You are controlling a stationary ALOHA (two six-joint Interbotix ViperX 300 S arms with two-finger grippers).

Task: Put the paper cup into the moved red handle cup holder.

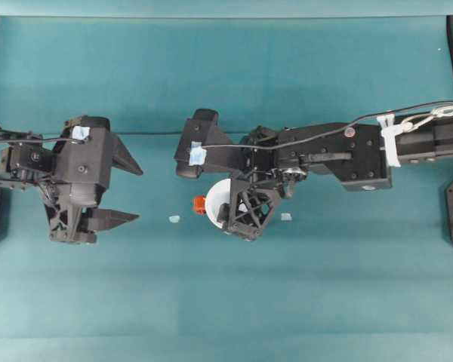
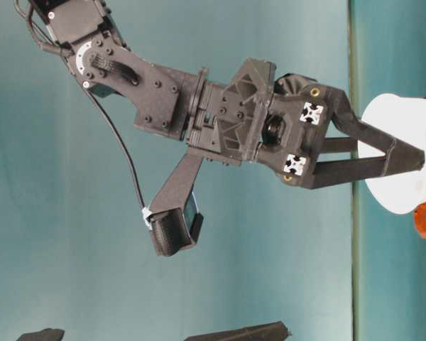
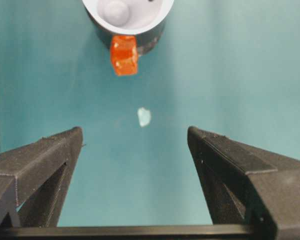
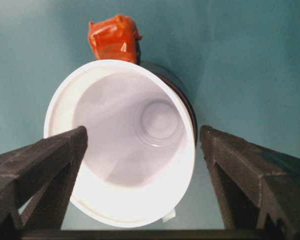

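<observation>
Seemingly light and crushable, the paper cup (image 4: 127, 145) (seated in the red handle cup holder (image 4: 177, 95)) sits between the right gripper (image 4: 140, 150)'s spread, untouching fingers.

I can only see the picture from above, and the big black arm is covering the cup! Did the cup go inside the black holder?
Observer: Yes. In the left wrist view the paper cup sits down inside the red handle cup holder, with the holder's black wall wrapped around it.
Operator: Is the claw squeezing it?
Observer: No. In the right wrist view the right gripper is open around the cup, and there is a gap between one finger and the rim.
Operator: Is anything in the cup?
Observer: Nothing. The right wrist view looks straight in, and the round bottom is bare.
</observation>
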